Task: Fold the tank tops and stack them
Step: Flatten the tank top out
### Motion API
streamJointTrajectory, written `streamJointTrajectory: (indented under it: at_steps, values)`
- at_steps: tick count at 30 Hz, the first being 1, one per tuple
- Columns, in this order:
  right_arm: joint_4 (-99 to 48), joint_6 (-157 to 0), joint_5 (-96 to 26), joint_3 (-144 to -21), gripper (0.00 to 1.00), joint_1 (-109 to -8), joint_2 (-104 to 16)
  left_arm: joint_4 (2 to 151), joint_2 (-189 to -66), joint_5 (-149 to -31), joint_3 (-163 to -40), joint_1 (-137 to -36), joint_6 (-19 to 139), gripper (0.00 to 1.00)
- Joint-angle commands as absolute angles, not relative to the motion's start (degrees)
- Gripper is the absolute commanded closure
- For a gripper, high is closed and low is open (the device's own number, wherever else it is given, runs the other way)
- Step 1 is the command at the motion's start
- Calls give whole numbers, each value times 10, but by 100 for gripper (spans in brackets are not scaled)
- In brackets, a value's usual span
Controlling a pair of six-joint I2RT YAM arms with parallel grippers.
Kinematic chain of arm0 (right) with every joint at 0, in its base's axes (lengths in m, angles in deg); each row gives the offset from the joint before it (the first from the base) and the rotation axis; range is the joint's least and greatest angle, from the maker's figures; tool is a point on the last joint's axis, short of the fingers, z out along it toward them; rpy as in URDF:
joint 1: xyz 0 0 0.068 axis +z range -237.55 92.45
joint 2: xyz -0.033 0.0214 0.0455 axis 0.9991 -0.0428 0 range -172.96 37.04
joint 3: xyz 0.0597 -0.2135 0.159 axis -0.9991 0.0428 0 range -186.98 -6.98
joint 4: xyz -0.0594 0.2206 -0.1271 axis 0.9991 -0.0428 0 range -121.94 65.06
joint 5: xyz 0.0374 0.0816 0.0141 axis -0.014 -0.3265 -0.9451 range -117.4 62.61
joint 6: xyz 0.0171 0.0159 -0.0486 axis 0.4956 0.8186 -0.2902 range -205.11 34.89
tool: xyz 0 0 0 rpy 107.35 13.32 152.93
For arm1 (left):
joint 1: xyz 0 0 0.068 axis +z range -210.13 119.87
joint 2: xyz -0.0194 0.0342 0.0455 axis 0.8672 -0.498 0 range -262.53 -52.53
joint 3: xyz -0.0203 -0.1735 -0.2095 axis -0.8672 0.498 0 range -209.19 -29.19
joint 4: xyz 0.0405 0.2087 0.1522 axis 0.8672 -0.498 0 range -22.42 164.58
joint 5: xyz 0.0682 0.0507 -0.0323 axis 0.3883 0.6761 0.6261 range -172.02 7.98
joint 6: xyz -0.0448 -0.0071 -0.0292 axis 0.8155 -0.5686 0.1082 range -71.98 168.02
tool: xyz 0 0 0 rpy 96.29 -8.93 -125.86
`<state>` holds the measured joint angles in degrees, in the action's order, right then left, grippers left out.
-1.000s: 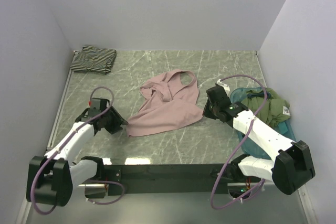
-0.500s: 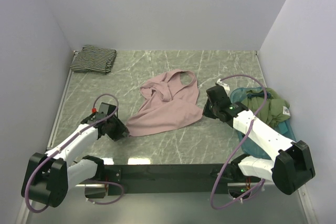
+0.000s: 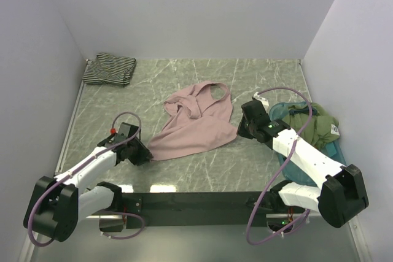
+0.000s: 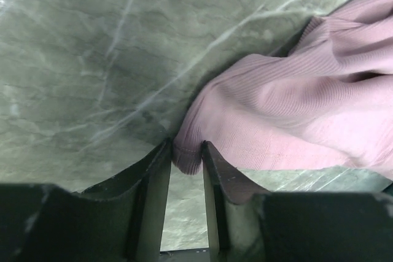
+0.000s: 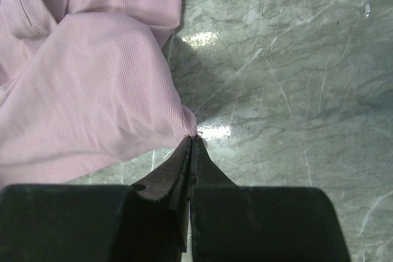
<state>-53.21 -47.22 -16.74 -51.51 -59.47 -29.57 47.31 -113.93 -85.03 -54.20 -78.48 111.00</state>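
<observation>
The mauve-pink tank top [image 3: 196,124] lies crumpled in the middle of the marble table. My left gripper [image 3: 146,156] is at its near left corner; in the left wrist view the hem corner [image 4: 187,151] fills the narrow gap between the fingers [image 4: 156,176]. My right gripper [image 3: 241,132] is at the near right corner, its jaws pressed together on the fabric tip [image 5: 191,134]. The pink top fills the upper left of the right wrist view [image 5: 92,84]. The black-and-white striped tank top [image 3: 109,69] lies folded at the far left corner.
A teal tray [image 3: 277,111] at the right edge holds a heap of olive-green clothing [image 3: 313,124]. White walls close in the table on the left, back and right. A black rail [image 3: 202,200] runs along the near edge.
My left gripper has moved right and nearer, onto the pink top's near left corner. The right arm and the cloth have not visibly moved.
</observation>
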Motion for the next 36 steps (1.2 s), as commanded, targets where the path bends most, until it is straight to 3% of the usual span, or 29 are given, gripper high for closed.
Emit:
streamJointTrajectory:
  at_steps: [1,7,11,19,22,36]
  values:
    - [-512,-473,-157,-509,100,-599,-294,479,-1152,-835,-524,-797,1119,67]
    - [-517,-474,-154,-513,100,-598,-291,476,-1146,-826,-526,-799,1117,82]
    - [-524,-473,-155,-525,100,-605,-285,455,-1134,-822,-563,-798,1102,99]
    - [-556,-472,-203,-609,100,-667,-226,407,-1091,-797,-731,-797,1030,99]
    - [-558,-462,-230,-670,100,-689,-206,399,-1082,-791,-860,-792,1001,99]
    - [-603,-489,-191,-1112,100,-725,-261,511,-1127,-750,-1252,-784,934,99]
